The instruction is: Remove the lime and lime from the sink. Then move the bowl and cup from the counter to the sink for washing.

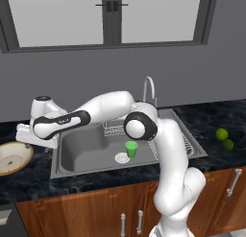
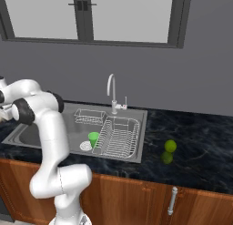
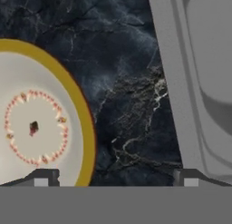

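Observation:
The bowl (image 1: 12,157) with its tan-yellow rim and white inside (image 3: 36,123) lies on the black counter (image 1: 33,178) left of the sink (image 1: 77,149). My gripper (image 1: 25,139) hovers open just above the strip of counter (image 3: 122,82) between bowl and sink rim (image 3: 176,82). One fingertip (image 3: 45,177) stands over the bowl's edge, the other (image 3: 188,177) over the sink's edge; gripper (image 3: 117,178) holds nothing. The green cup (image 1: 131,148) (image 2: 93,138) stands upright inside the sink by the drain. Both limes (image 1: 221,134) (image 1: 227,144) rest on the counter right of the sink, touching (image 2: 170,145) (image 2: 166,157).
A chrome faucet (image 1: 149,87) (image 2: 110,89) rises behind the basin. A wire dish rack (image 2: 119,137) fills the sink's right part, and a small wire basket (image 2: 88,115) sits at its back. My arm stretches across the basin from the right.

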